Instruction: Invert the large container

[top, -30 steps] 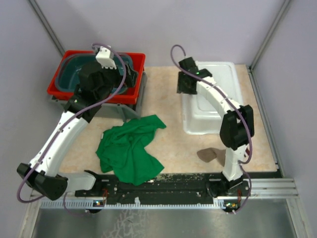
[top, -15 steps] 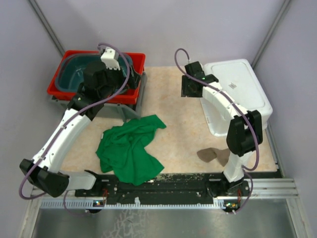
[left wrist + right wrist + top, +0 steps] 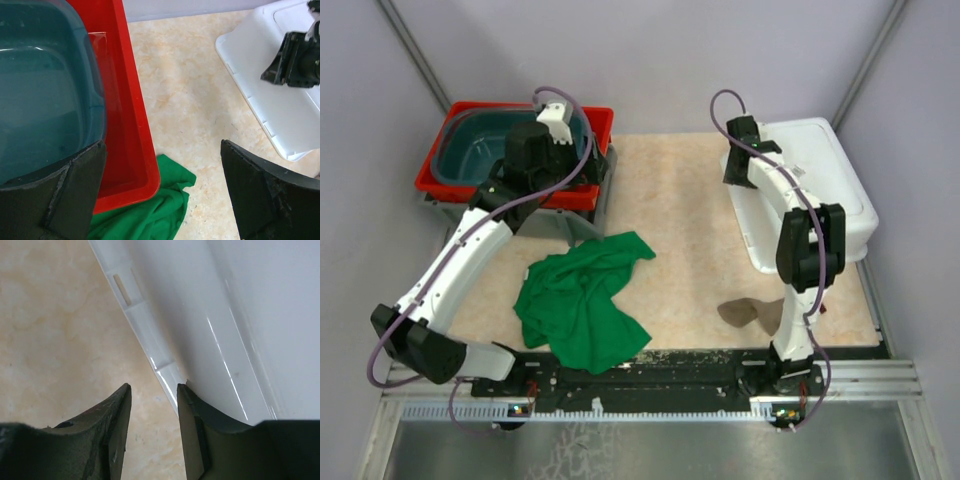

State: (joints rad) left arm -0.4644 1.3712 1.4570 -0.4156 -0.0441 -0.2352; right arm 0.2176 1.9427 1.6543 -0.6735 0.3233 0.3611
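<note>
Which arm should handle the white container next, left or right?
Right. Its claw is already at the white container's left rim, though I can't tell if it is gripping. The left claw hangs open over the red bin and teal tub, across the table from the container.

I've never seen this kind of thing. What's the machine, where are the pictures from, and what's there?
A left arm and a right arm, both robotic, are bolted at the table's near edge. The wide picture looks down from above; the other two come from a camera on each wrist, so the dark shapes are gripping fingers. On the table: a green cloth, a brown scrap, a red crate holding a teal tub, and a large white box bottom up. The left tool hangs open over the crate's edge. The right tool is at the box's rim, fingers apart, not visibly gripping.
</note>
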